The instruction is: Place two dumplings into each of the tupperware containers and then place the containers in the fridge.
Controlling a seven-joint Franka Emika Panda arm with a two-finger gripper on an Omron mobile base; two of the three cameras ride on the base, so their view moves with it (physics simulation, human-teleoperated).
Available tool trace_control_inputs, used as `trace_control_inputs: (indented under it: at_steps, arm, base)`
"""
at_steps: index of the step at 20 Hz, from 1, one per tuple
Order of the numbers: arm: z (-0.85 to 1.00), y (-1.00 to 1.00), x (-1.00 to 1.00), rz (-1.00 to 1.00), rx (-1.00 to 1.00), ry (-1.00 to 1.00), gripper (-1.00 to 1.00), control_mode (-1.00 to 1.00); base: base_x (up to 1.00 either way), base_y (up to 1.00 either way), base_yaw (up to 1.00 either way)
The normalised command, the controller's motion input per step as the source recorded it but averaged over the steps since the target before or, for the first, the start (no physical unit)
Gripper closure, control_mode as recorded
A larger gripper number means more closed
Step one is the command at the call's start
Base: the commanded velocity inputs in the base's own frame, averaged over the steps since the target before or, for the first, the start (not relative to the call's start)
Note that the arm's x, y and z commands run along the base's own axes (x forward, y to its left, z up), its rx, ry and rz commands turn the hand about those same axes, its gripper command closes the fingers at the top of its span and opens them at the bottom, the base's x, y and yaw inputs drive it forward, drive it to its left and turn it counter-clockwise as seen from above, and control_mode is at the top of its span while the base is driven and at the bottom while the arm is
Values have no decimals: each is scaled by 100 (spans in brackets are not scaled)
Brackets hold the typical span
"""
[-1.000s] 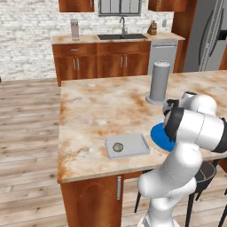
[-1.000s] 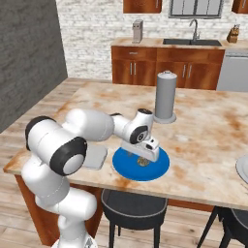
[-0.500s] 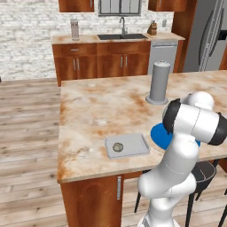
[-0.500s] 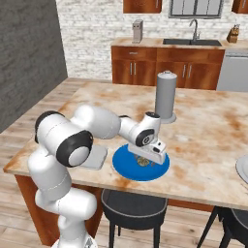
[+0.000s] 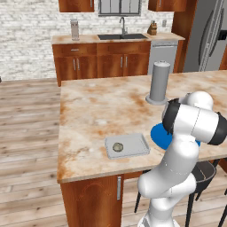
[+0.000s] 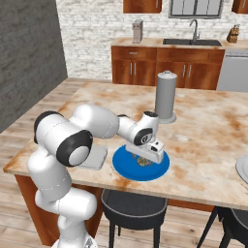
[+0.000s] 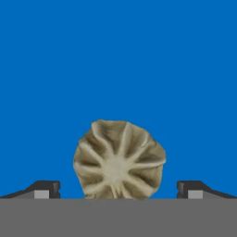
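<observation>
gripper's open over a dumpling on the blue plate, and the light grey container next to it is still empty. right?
Not quite: the light grey container already holds one dumpling, as the left base view shows. The rest stands: the gripper is open, its fingertips either side of a dumpling on the blue plate, seen in the hand view.

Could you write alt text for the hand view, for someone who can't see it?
A pleated tan dumpling lies on a bright blue plate, seen from directly above and very close. The open gripper has one dark fingertip on each side of the dumpling, near the bottom of the picture, with clear gaps between them and it.
</observation>
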Motion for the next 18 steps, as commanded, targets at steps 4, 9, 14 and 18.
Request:
trace_control_inputs:
  at_steps: [4,9,14,18]
  arm:
    - [-2,1,0,0,0,0,-100,-100]
    - [-10,0,0,0,0,0,-100,-100]
    - [-9,0,0,0,0,0,-100,-100]
    - [-7,0,9,0,0,0,-100,-100]
  base:
    - [0,0,0]
    - [0,0,0]
    - [0,0,0]
    - [0,0,0]
